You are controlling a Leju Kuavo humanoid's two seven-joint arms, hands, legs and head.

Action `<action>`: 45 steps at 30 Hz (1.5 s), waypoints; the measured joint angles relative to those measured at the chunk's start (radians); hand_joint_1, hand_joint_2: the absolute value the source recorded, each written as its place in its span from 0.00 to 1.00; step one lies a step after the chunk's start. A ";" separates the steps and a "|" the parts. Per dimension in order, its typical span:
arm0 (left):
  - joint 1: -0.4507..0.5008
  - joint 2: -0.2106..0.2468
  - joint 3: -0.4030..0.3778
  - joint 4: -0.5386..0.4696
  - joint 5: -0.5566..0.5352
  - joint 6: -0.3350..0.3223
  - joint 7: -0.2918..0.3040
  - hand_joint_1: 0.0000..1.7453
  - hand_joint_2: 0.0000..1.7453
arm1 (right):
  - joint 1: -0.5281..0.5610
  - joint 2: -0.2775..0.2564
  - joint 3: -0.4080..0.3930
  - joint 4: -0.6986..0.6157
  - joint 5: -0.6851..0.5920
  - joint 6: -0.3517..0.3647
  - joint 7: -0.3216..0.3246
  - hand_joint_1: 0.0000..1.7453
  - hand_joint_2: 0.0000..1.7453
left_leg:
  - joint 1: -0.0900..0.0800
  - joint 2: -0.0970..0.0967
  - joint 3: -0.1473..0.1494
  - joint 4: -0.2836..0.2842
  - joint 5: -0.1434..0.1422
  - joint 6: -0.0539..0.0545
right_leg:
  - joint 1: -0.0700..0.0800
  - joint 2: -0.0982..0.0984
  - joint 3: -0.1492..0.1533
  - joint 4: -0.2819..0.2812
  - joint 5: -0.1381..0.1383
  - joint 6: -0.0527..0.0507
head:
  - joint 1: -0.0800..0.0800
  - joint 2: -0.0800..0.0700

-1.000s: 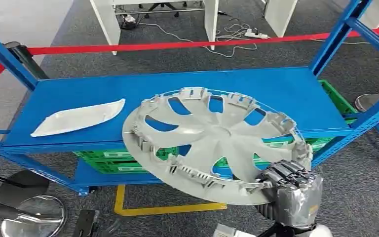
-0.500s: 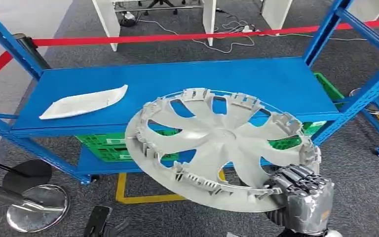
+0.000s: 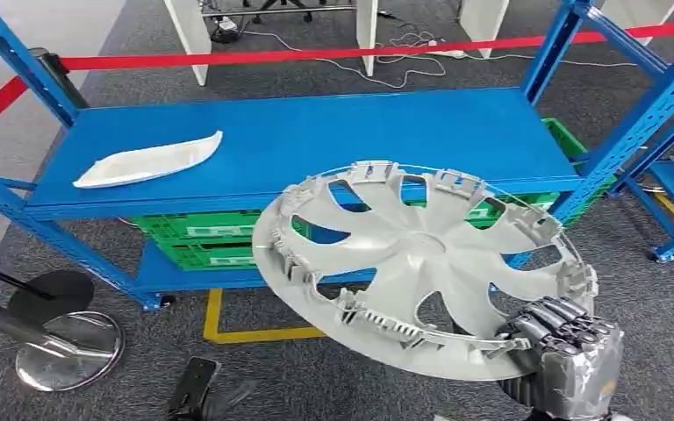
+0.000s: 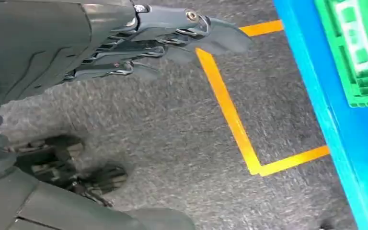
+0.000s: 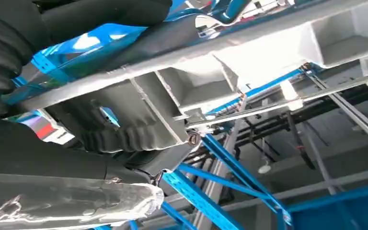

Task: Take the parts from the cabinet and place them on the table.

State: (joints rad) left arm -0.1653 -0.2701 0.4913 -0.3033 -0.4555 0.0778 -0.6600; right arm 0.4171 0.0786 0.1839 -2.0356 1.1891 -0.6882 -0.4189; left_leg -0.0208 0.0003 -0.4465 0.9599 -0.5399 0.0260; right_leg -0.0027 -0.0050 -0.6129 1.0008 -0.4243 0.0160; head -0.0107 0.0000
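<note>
A large grey wheel cover (image 3: 421,263) hangs tilted in front of the blue shelf (image 3: 316,140), held clear of it. My right hand (image 3: 562,351) grips its near rim at the lower right. The right wrist view shows the cover's ribbed rim (image 5: 249,52) close up with my right hand's fingers (image 5: 115,139) curled under it. A white curved trim piece (image 3: 147,160) lies on the shelf's left part. My left hand (image 4: 139,43) hangs over the grey carpet with its fingers extended and nothing in them.
Green crates (image 3: 202,241) sit on the lower shelf level. Blue uprights (image 3: 632,114) stand at the right. A yellow floor line (image 3: 215,329) runs under the shelf. A chrome stand base (image 3: 68,351) sits on the floor at the left. Red barrier tape (image 3: 316,54) crosses behind.
The whole view has shifted: the shelf sits higher and farther off in the picture. The wheel cover in my right hand has come away from the shelf, lower and to the right.
</note>
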 joint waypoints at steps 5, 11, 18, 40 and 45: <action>-0.004 -0.008 -0.001 0.001 -0.002 0.000 0.001 0.00 1.00 | 0.004 -0.006 -0.014 -0.002 0.001 0.000 0.000 1.00 1.00 | 0.006 0.007 -0.044 -0.015 0.056 0.019 | -0.005 0.004 -0.050 0.091 -0.117 0.024 | 0.005 0.000; -0.003 -0.016 -0.002 0.001 -0.006 -0.001 0.003 0.00 1.00 | 0.007 -0.010 -0.027 -0.002 0.003 0.000 0.000 1.00 1.00 | 0.006 0.015 -0.151 0.012 0.120 0.010 | -0.015 0.002 0.012 0.206 -0.097 0.044 | 0.005 0.000; -0.002 -0.019 -0.007 0.002 -0.014 -0.003 0.005 0.00 1.00 | 0.012 -0.010 -0.037 -0.008 0.007 -0.001 0.004 1.00 1.00 | 0.004 0.034 -0.192 0.047 0.149 -0.022 | -0.012 -0.017 0.127 -0.016 -0.120 -0.004 | 0.009 0.000; 0.021 0.008 -0.013 0.007 -0.015 -0.024 -0.025 0.00 1.00 | 0.055 0.002 -0.019 -0.048 0.077 0.000 0.024 1.00 1.00 | 0.008 0.041 -0.057 -0.019 0.063 0.019 | -0.016 0.009 -0.124 0.304 -0.139 0.044 | 0.013 0.000; 0.025 0.036 -0.003 0.006 0.021 -0.073 -0.037 0.00 1.00 | -0.009 -0.008 0.062 -0.031 0.176 0.000 0.170 1.00 1.00 | 0.004 0.098 -0.113 0.017 0.081 -0.005 | -0.021 -0.073 0.120 0.029 -0.082 0.057 | 0.016 0.000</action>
State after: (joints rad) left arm -0.1400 -0.2338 0.4883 -0.2968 -0.4345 0.0045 -0.6973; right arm 0.4085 0.0709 0.2462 -2.0664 1.3650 -0.6882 -0.2486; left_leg -0.0167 0.0982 -0.5591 0.9764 -0.4589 0.0209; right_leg -0.0239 -0.0783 -0.4934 1.0293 -0.5059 0.0727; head 0.0050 0.0000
